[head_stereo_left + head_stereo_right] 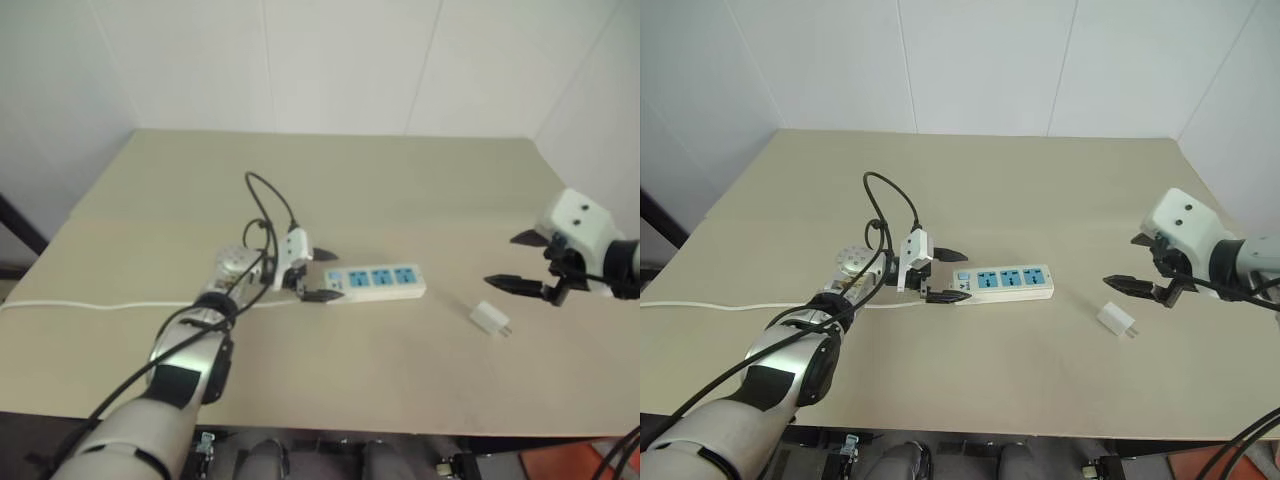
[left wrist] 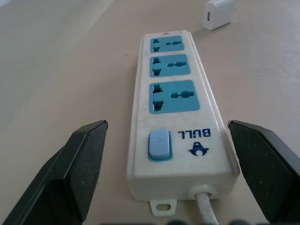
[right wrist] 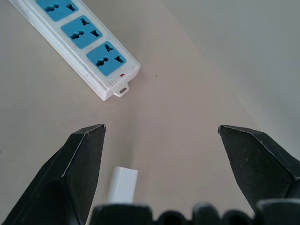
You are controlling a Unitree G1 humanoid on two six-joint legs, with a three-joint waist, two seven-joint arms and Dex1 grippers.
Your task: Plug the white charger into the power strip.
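The left claw stands released astride the switch end of the power strip and should pinch it steady. The right claw, also released, should drop onto the white charger lying near the strip's far end on the tabletop.

beige table bearing power strip, white charger

A bare test room, a robot lab by the look of it: plain white panelled walls meet in a corner behind one pale beige tabletop. On it lie just a power strip with its cord and a charger, laid out as for a trial.
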